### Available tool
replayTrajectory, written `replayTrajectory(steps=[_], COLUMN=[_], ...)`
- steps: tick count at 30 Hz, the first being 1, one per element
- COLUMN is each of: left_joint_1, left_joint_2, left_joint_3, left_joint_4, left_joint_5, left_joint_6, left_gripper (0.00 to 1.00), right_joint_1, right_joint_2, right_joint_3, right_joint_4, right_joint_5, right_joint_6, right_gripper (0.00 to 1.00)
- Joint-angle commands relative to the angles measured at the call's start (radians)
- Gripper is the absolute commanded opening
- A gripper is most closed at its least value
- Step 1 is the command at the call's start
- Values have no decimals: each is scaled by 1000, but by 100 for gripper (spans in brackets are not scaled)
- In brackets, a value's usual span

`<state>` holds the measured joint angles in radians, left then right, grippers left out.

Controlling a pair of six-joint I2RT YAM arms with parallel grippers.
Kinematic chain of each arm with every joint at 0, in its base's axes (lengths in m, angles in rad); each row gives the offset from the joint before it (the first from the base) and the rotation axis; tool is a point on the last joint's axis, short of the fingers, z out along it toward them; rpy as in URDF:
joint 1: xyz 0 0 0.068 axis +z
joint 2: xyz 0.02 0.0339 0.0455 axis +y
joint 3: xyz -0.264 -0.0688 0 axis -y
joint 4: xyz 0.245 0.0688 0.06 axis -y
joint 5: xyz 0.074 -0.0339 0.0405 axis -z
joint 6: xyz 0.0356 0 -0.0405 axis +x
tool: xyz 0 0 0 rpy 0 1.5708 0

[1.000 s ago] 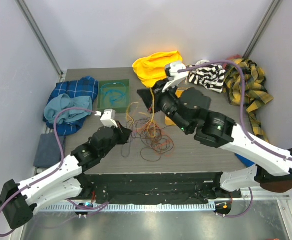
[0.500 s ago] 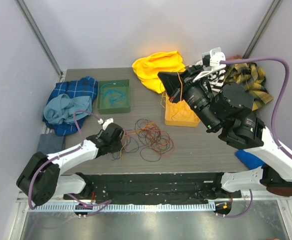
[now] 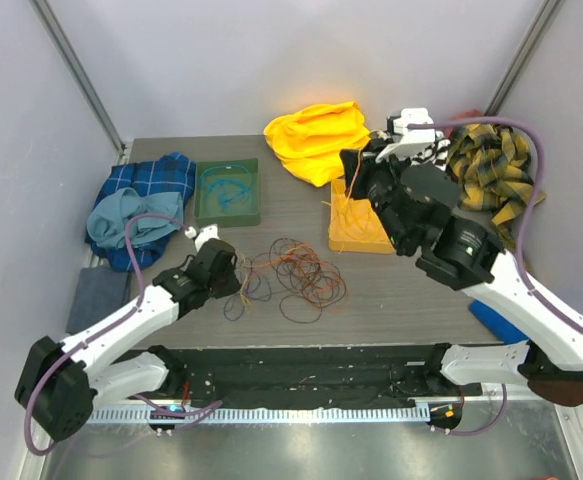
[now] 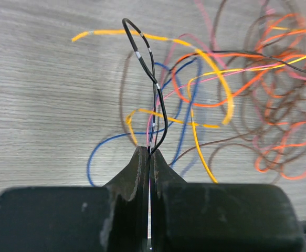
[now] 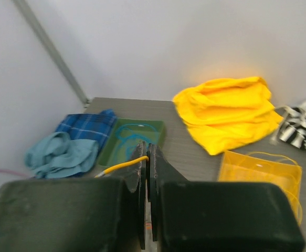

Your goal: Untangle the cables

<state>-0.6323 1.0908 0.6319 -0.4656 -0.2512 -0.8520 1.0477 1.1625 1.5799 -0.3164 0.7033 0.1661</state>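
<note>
Overhead, I see the heap of thin looping cables, mostly orange and brown with some yellow and blue. It lies on the grey wood-grain bench, near the front middle. My left end effector sits low at the heap's left edge. My right end effector is raised above the shallow yellow plastic tray, and a thin yellow-orange cable hangs from it toward that tray. A green plastic tray stands behind the heap to the left, and a crumpled yellow cloth lies at the back. A blue plaid cloth lies at the far left.

On the left wrist camera, the left end effector has its jaws pressed together. They pinch a thin black cable with pale bands, which rises from the tips in a narrow loop. The other cables spread over the bench ahead and to the right, with the orange coils thickest at the right.

On the right wrist camera, the right end effector is also clamped tight, with the yellow-orange cable caught between its jaws and trailing off to the left. Beyond the tips, the green tray holds loops of teal cable. The yellow cloth and the yellow tray are off to the right.
</note>
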Motion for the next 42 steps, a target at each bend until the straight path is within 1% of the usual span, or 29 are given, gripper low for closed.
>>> replayTrajectory(steps=[1, 3, 5, 6, 8, 9, 13, 17, 21, 24, 26, 28, 30, 33, 36, 39, 41, 42], left_joint_1=[5, 5, 5, 5, 5, 5, 5, 5, 5, 5, 5, 5, 5, 5, 5, 5, 3, 5], left_joint_2=[-101, -135, -150, -160, -178, -184, -189, -175, -170, -180, -187, -197, -200, -201, -193, -178, -169, -169], left_joint_3=[-18, -24, -26, -26, -24, -23, -9, 3, 0, -11, -21, -24, -23, -21, -21, -17, -15, -11], left_joint_4=[-25, -22, -21, -21, -24, -21, -39, -57, -74, -77, -77, -76, -82, -81, -70, -61, -65, -65], left_joint_5=[6, 20, 36, 43, 62, 72, 95, 102, 109, 107, 102, 99, 93, 93, 102, 116, 119, 121], left_joint_6=[10, 7, 5, 4, 2, 2, -2, 7, 10, 10, 7, 7, 7, 10, 11, 14, 21, 24], left_gripper=[0, 0, 0, 0, 0, 1, 1, 1, 0, 0, 0, 0, 0, 0, 1, 2, 2, 2], right_joint_1=[-224, -312, -362, -414, -465, -489, -587, -649, -684, -703, -709, -712, -710, -710, -712, -710, -710, -709], right_joint_2=[9, 51, 109, 133, 178, 228, 344, 443, 535, 618, 684, 726, 749, 730, 703, 645, 603, 573], right_joint_3=[-90, -118, -113, -109, -86, -77, -49, -41, -15, 31, 90, 161, 186, 180, 155, 94, 40, 7], right_joint_4=[-41, -61, -78, -93, -111, -128, -161, -165, -167, -191, -220, -288, -340, -372, -401, -397, -392, -348], right_joint_5=[-118, -146, -197, -215, -275, -289, -343, -357, -363, -357, -355, -354, -340, -317, -286, -269, -280, -315], right_joint_6=[192, 220, 257, 269, 306, 311, 340, 352, 342, 320, 308, 285, 277, 257, 245, 254, 272, 294], right_gripper=[1, 1, 1, 1, 1, 1, 1, 1, 1, 1, 1, 25, 48, 60, 64, 64, 63, 61])
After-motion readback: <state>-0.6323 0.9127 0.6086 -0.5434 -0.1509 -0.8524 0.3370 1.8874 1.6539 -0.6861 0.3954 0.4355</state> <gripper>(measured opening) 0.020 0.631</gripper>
